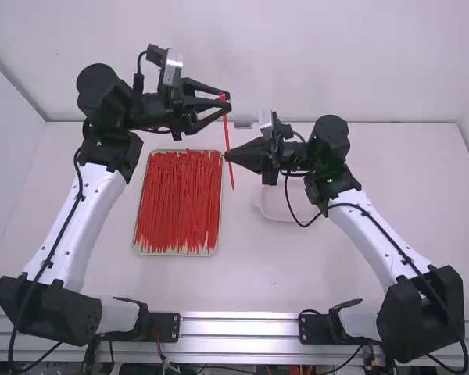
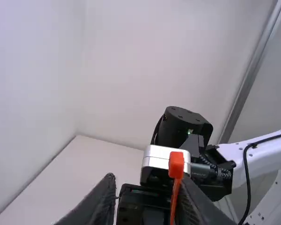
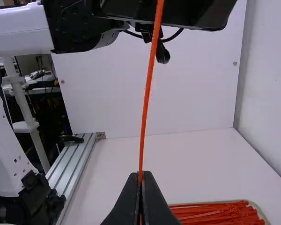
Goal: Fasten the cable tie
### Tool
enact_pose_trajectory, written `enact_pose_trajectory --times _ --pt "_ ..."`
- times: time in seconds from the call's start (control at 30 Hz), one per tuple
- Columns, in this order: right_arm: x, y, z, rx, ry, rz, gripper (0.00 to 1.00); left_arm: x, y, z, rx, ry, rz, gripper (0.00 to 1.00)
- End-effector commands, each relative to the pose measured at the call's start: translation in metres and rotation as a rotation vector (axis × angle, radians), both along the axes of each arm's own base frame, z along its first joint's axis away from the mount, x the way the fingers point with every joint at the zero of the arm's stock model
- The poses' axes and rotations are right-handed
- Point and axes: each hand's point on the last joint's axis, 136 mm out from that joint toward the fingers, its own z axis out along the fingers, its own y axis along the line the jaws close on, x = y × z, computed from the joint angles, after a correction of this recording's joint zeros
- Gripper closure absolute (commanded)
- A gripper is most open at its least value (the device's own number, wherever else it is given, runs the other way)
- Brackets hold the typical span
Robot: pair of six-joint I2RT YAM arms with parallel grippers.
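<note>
A single red cable tie (image 1: 229, 133) hangs nearly upright in the air above the table's back middle. My right gripper (image 1: 228, 156) is shut on its strap a little above the lower end; in the right wrist view the strap (image 3: 147, 103) rises straight out of the closed fingertips of the gripper (image 3: 140, 176). The tie's square head (image 2: 175, 164) is at the top, beside one finger of my left gripper (image 1: 225, 104). Those fingers stand a little apart, and nothing is pinched between them in the left wrist view (image 2: 147, 187).
A tray (image 1: 176, 253) full of loose red cable ties (image 1: 180, 201) lies left of centre, its far end below the held tie; the pile (image 3: 210, 211) also appears in the right wrist view. A pale clear container (image 1: 277, 205) sits under the right arm's wrist.
</note>
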Motion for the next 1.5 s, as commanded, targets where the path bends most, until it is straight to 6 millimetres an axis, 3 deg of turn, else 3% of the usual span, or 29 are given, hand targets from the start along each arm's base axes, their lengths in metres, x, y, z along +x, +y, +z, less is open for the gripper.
enact_pose_trajectory --times 0.0,0.07,0.27,0.3,0.33,0.37,0.4,0.43,0.47,0.77,1.03,1.3,1.47 --pt "0.0 0.0 0.01 0.009 -0.036 0.006 1.0 -0.001 0.002 0.006 -0.001 -0.031 0.006 0.82" --pt "0.0 0.0 0.01 0.009 -0.045 0.004 1.0 -0.001 0.002 0.006 -0.001 -0.031 0.006 0.98" --pt "0.0 0.0 0.009 0.009 -0.044 0.004 1.0 -0.001 0.002 0.005 0.002 -0.019 0.002 0.98" --pt "0.0 0.0 0.009 0.008 -0.041 0.004 0.91 -0.001 0.002 0.004 0.002 -0.013 0.003 0.98" --pt "0.001 0.0 0.007 0.003 -0.028 0.0 0.71 -0.001 0.002 0.003 0.003 -0.007 0.003 0.98" --pt "0.004 -0.001 0.006 -0.001 -0.015 -0.012 0.63 -0.001 0.002 0.002 0.004 0.0 0.004 0.98" --pt "0.01 -0.004 0.002 -0.01 0.014 -0.038 0.44 0.0 0.002 -0.001 0.011 0.003 0.005 0.98" --pt "0.011 -0.005 0.001 -0.014 0.023 -0.044 0.42 0.0 0.002 -0.002 0.013 0.005 0.005 0.98" --pt "0.014 -0.007 -0.003 -0.023 0.047 -0.054 0.02 0.001 0.002 -0.004 0.019 0.009 0.007 0.98" --pt "0.017 -0.023 -0.03 -0.088 0.0 -0.055 0.02 0.021 0.002 -0.026 0.037 0.106 0.069 0.98" --pt "-0.024 -0.032 -0.042 -0.046 -0.157 0.159 0.02 0.052 0.012 -0.051 0.035 0.212 0.11 0.98" --pt "-0.019 -0.045 -0.049 -0.047 -0.171 0.131 0.02 0.077 0.029 -0.062 0.005 0.298 0.155 0.98" --pt "-0.006 -0.046 -0.064 -0.116 -0.122 0.046 0.02 0.094 0.039 -0.077 -0.011 0.382 0.18 0.98"
